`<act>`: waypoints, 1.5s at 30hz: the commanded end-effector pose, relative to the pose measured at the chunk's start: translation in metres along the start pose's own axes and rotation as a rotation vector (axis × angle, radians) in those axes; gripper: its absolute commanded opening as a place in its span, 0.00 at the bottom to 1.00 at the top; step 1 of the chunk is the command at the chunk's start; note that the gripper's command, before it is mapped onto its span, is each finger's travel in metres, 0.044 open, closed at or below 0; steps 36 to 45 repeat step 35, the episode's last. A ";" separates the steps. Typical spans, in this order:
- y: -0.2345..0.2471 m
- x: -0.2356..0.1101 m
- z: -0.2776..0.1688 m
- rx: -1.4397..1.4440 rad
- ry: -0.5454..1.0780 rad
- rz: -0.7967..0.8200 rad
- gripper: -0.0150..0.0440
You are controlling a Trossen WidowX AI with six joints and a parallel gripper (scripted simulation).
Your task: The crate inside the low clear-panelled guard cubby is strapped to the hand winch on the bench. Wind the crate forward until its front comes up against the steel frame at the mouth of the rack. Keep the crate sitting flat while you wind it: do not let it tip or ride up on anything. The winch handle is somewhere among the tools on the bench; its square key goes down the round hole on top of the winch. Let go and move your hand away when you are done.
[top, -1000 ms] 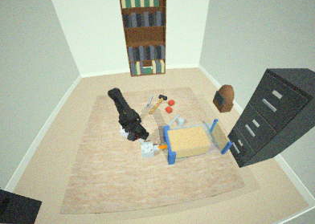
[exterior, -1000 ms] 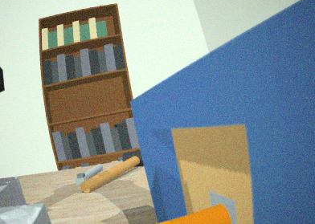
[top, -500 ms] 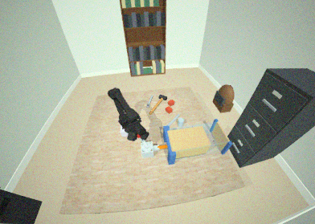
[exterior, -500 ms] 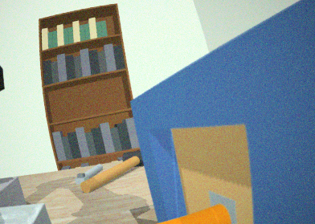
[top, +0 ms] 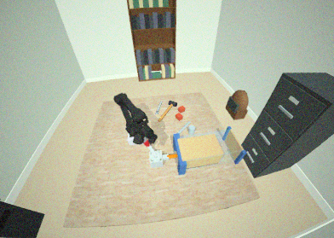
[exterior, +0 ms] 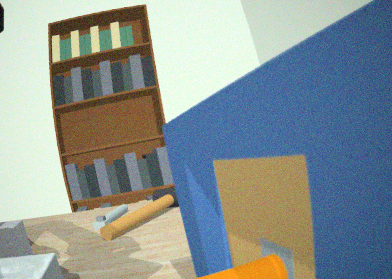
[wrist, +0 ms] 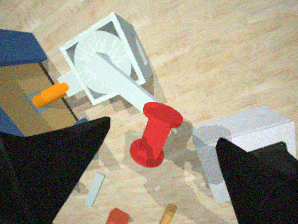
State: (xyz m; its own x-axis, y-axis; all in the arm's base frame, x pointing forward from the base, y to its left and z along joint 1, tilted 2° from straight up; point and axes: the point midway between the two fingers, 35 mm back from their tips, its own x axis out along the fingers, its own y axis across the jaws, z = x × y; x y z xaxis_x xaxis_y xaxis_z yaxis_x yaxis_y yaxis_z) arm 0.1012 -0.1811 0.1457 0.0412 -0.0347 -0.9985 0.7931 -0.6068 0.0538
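Claw [wrist: 160,150] wide open, nothing between fingers; the two black fingers sit either side of frame in wrist view, well apart.

Red knob [wrist: 154,132] of winch handle is directly below claw, between the fingers but touching neither. Grey crank bar [wrist: 117,80] runs from the knob up and away across the winch [wrist: 107,55] top, so handle is seated on winch. Winch is pale grey box w/ round drum, on the bench [wrist: 225,45] ahead-left of claw.

Orange strap end [wrist: 50,94] leaves winch toward the crate, further left of claw. Crate [top: 199,150] tan, flat, inside blue steel frame [top: 181,155]; in top view its front looks right at the front blue posts, can't tell if touching. Exterior view: tan crate face [exterior: 260,205] seen through the blue frame opening.

Pale grey block [wrist: 245,145] just right of claw, partly under right finger. Hammer [top: 166,110] and red blocks [top: 181,113] lie beyond the arm [top: 134,119], well apart from claw.
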 end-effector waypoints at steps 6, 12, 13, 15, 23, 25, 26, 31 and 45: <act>-0.022 -0.050 -0.012 0.003 -0.025 0.055 1.00; -0.038 -0.072 -0.019 0.004 -0.038 0.084 1.00; -0.038 -0.072 -0.019 0.004 -0.038 0.084 1.00; -0.038 -0.072 -0.019 0.004 -0.038 0.084 1.00; -0.023 -0.075 -0.013 0.000 -0.035 0.074 1.00; -0.002 -0.080 -0.005 -0.001 -0.033 0.062 1.00; 0.009 -0.082 -0.001 -0.001 -0.033 0.055 1.00; 0.063 -0.081 0.019 -0.002 -0.030 0.026 1.00; 0.105 -0.072 0.033 0.001 -0.029 0.005 1.00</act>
